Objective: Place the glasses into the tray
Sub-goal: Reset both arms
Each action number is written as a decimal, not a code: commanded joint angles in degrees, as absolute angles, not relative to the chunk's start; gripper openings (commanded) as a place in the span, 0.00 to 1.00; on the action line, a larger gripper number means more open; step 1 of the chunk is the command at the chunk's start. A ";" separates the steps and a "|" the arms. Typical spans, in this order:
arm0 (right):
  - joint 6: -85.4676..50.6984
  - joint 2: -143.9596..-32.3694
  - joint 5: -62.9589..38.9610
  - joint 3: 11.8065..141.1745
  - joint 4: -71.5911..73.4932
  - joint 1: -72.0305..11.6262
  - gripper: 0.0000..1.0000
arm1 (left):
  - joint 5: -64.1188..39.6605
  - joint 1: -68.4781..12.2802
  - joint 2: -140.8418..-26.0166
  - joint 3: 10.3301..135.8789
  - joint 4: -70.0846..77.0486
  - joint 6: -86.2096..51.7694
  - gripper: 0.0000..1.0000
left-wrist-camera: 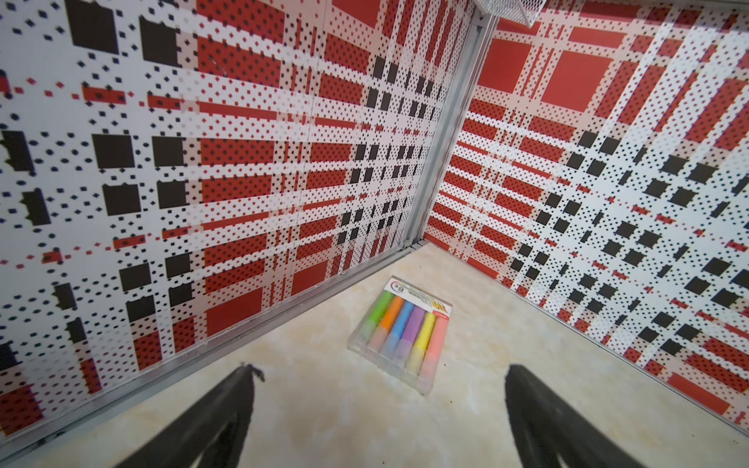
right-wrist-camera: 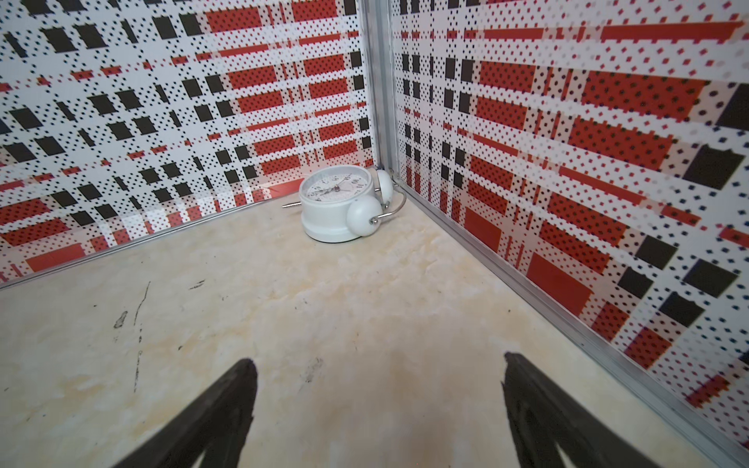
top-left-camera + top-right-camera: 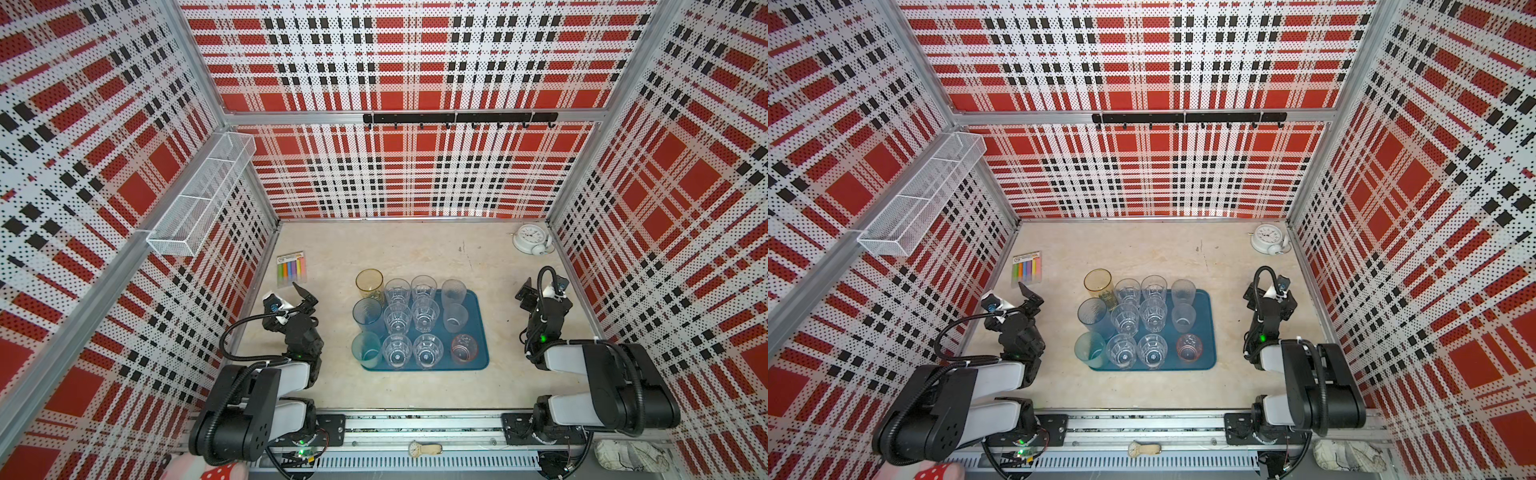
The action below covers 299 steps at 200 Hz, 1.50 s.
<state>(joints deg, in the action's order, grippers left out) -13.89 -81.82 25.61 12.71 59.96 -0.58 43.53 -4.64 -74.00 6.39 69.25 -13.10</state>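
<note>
Both top views show the whole worktop (image 3: pixel 415 249). The tray (image 3: pixel 477 328) lies mid-worktop with the glasses (image 3: pixel 424 313) upright on it in rows. Whether the 9 o'clock column stands inside the rim is hidden. The wrist views show neither tray nor glasses. The right tool (image 2: pixel 379 360), at the tray's 3 o'clock, gapes wide and holds nothing; its view shows the clock (image 2: pixel 338 202) in the 1 o'clock corner. The left tool (image 1: pixel 381 370), at 9 o'clock, is likewise released; its view shows the markers (image 1: pixel 403 332) at 10 o'clock.
</note>
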 commanded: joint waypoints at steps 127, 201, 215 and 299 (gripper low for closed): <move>-6.92 -89.28 13.77 14.36 68.16 -1.32 1.00 | 34.91 -2.59 -82.57 6.63 82.23 -7.40 0.98; -5.77 -90.41 16.71 15.10 69.72 -2.63 1.00 | 26.88 -2.94 -86.45 8.92 79.71 -4.35 0.98; -5.84 -90.04 17.61 15.48 67.84 -2.92 1.00 | 26.79 -3.08 -91.34 7.69 90.63 -2.68 0.98; -5.71 -90.26 17.93 15.39 68.78 -3.04 1.00 | 23.90 -1.23 -90.34 9.54 85.14 -4.51 0.98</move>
